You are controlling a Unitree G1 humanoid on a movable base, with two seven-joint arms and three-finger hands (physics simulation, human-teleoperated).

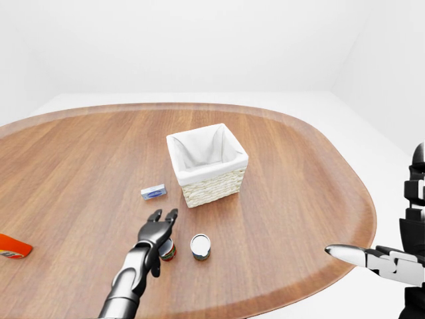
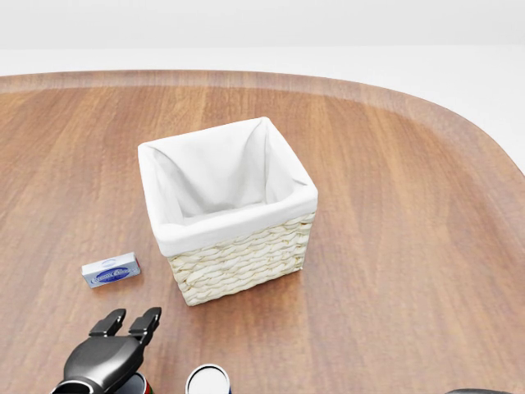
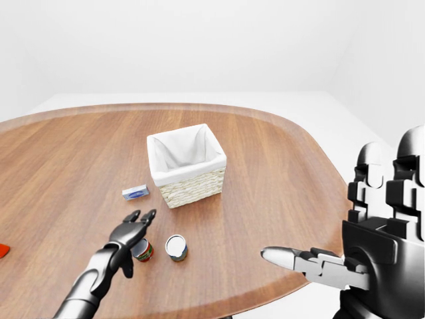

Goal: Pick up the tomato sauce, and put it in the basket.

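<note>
The tomato sauce can [image 1: 169, 251], short with a red label, stands on the wooden table below and left of the basket in the left-eye view. My left hand [image 1: 163, 215] hovers right over it with fingers spread open, hiding most of the can; in the head view the hand [image 2: 129, 322] sits at the bottom left. The wicker basket [image 1: 214, 187] with a white cloth lining stands near the table's middle, and nothing shows inside it. My right hand [image 3: 285, 256] is held flat and open at the lower right of the right-eye view, far from the cans.
A second can with a white top [image 1: 200, 245] stands just right of the red-labelled one. A small blue box [image 1: 153, 192] lies left of the basket. An orange packet [image 1: 13, 246] lies at the far left. The table's rounded edge [image 1: 302, 292] curves near my right hand.
</note>
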